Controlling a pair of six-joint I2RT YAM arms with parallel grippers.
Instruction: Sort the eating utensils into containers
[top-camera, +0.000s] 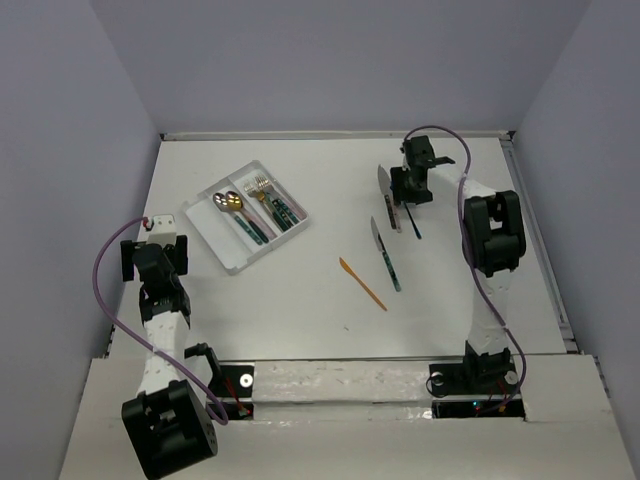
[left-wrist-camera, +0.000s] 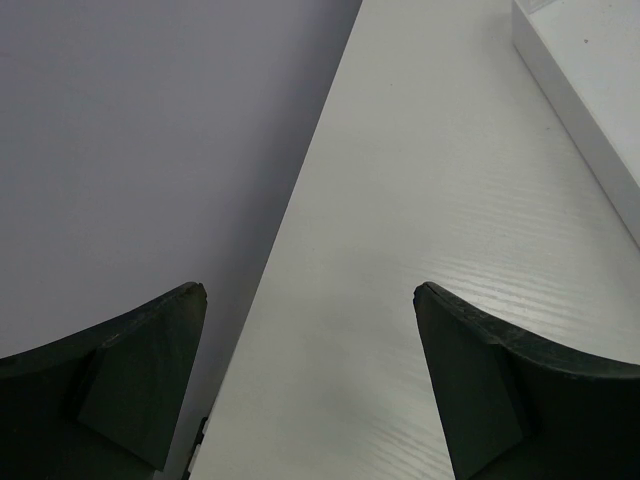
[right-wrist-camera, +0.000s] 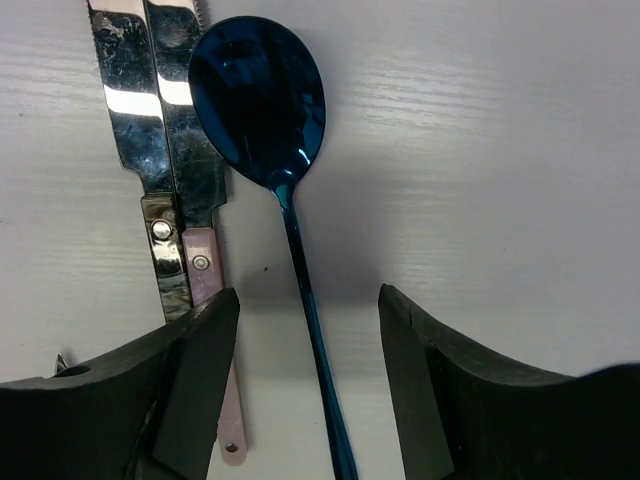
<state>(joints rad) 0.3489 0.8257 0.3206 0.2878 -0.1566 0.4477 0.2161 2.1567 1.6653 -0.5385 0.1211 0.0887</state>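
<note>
The white three-compartment tray (top-camera: 228, 252) lies at the left, holding spoons (top-camera: 232, 204) and forks (top-camera: 263, 188) with teal and pink handles. My right gripper (top-camera: 408, 196) is open and low over the table at the back right. In the right wrist view its fingers (right-wrist-camera: 200, 380) straddle the thin handle of an all-blue spoon (right-wrist-camera: 258, 95) without touching it. Two knives (right-wrist-camera: 150, 110) lie side by side just left of the spoon, one with a pink handle (right-wrist-camera: 208, 290). A teal-handled knife (top-camera: 386, 256) and an orange knife (top-camera: 362, 283) lie mid-table. My left gripper (top-camera: 163, 238) is open and empty.
The left wrist view shows the table's left edge against the grey wall and a corner of the tray (left-wrist-camera: 580, 90) at the upper right. Walls close the table at the back and both sides. The right arm's purple cable (top-camera: 462, 190) loops beside it.
</note>
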